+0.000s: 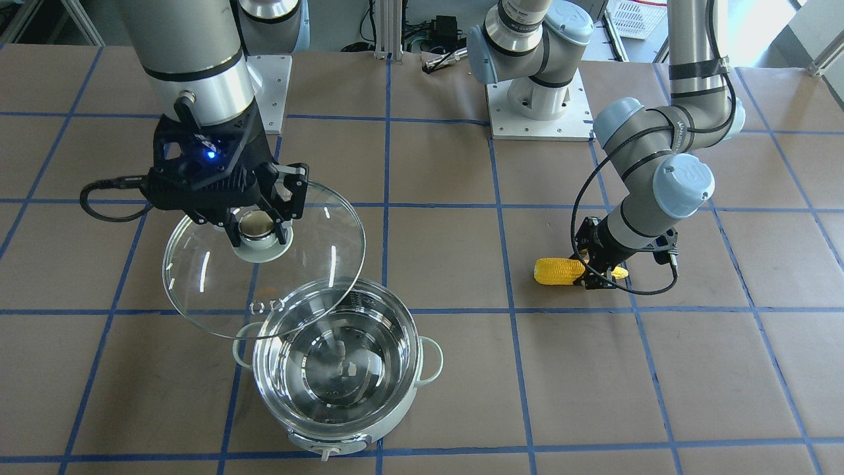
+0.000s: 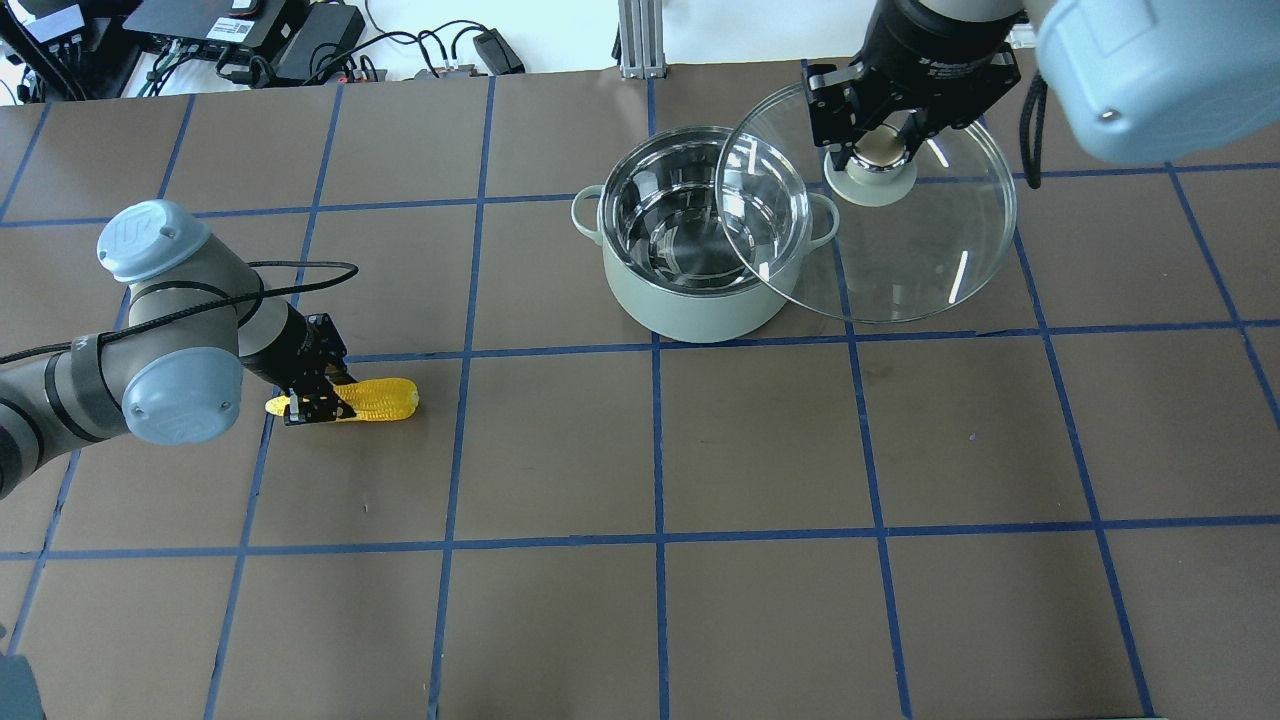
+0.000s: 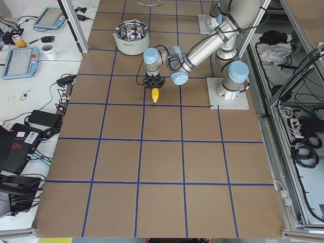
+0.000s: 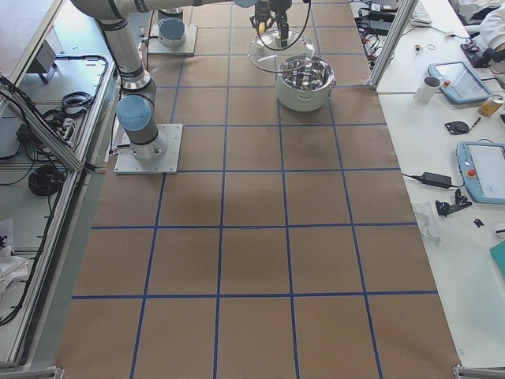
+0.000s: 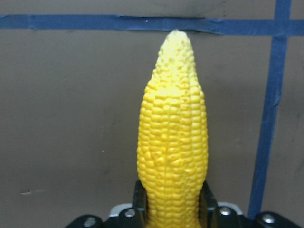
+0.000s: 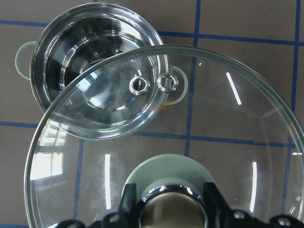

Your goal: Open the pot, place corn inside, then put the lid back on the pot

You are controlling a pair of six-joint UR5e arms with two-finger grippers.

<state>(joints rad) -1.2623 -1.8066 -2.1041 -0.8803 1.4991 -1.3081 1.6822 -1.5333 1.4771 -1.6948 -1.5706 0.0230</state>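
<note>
The pot (image 1: 403, 414) stands open, its steel inside bare; it also shows in the overhead view (image 2: 690, 310). My right gripper (image 1: 258, 227) is shut on the knob (image 6: 171, 209) of the glass lid (image 1: 217, 290) and holds it tilted in the air beside the pot. The lid's edge overlaps the pot's rim in the overhead view (image 2: 930, 260). The yellow corn (image 1: 557, 270) lies on the brown table far from the pot. My left gripper (image 2: 318, 402) is closing on the corn's thick end (image 5: 171, 142), with its tip pointing away from the gripper.
Blue tape lines grid the brown table (image 2: 660, 600). The arms' base plates (image 1: 537, 112) sit at the robot's side. Cables and power bricks (image 2: 300, 45) lie beyond the far edge. A side bench with tablets and a mug (image 4: 430, 87) stands past the pot.
</note>
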